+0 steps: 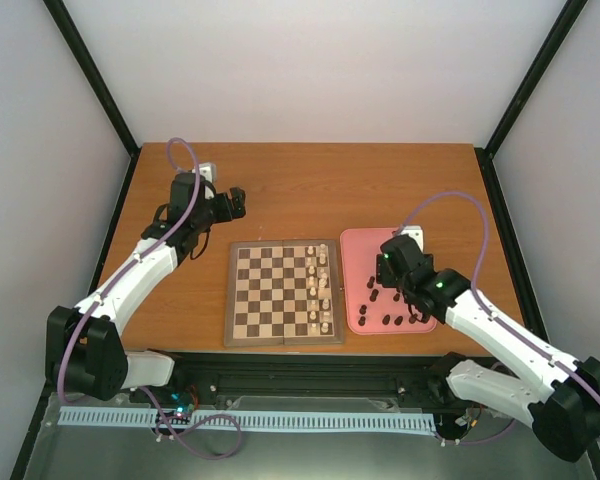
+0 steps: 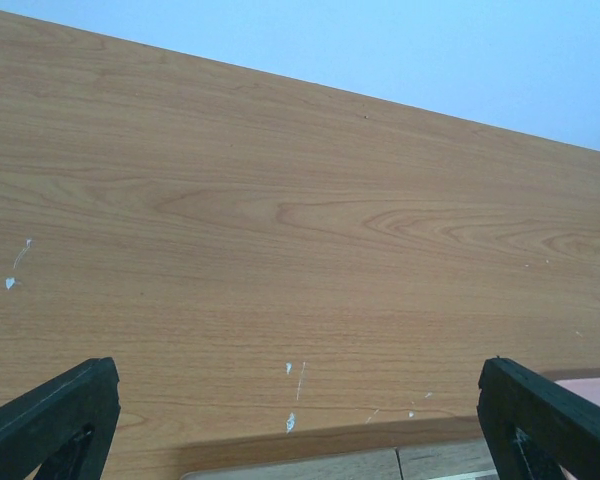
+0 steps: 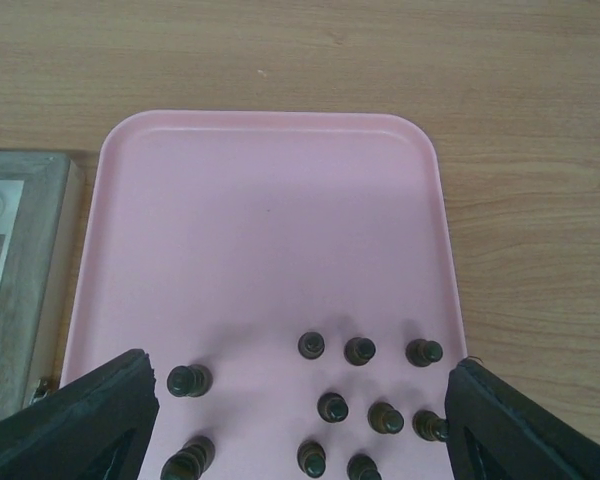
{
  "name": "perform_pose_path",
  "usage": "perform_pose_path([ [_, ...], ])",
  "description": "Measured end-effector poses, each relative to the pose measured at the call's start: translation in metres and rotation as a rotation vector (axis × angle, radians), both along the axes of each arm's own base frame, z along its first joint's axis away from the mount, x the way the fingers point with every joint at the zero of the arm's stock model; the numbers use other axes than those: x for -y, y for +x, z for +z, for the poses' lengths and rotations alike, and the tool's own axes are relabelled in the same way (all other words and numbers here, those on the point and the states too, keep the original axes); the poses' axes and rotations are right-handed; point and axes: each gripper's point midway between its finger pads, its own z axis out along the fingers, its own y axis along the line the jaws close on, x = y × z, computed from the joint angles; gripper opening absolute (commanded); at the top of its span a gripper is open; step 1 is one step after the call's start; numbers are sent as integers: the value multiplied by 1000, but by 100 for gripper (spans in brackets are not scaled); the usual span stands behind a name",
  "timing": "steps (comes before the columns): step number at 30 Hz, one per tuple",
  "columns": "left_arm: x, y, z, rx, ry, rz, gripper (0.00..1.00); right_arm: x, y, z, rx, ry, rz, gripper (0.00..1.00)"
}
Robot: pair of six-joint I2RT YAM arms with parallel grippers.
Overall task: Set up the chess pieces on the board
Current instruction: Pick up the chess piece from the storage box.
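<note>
Right end effector (image 3: 298, 405) spread wide, empty, low over pink tray (image 3: 270, 200). Dark chess pieces (image 3: 360, 351) cluster on tray's near part. Board (image 1: 270, 295) just beside tray. Left end effector (image 2: 300, 425) released above table (image 2: 280, 200).

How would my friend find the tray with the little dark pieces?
Start at the brown wooden table, then the square checkered wooden chessboard on it. Just right of the board lies a flat pink plastic tray with rounded corners. Only it is pink and carries small dark chess pieces.
</note>
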Motion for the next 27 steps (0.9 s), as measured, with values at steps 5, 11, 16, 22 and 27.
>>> perform_pose_path([
  [5, 0, 0, -2, 0, 0, 0, 100, -7, 7, -15, -38, -37, 25, 79],
  [11, 0, -1, -5, -7, 2, 1, 100, -22, 17, -42, -114, -80, 86, 78],
  [16, 0, 1, -10, -19, 5, 0, 100, -38, 29, -51, -141, -87, 138, 78],
  [22, 1, 2, -10, -12, 1, -3, 100, -50, 33, -51, -140, -70, 187, 73],
  [27, 3, 5, -19, -33, 4, -8, 100, -55, 30, -63, -185, -64, 216, 69],
])
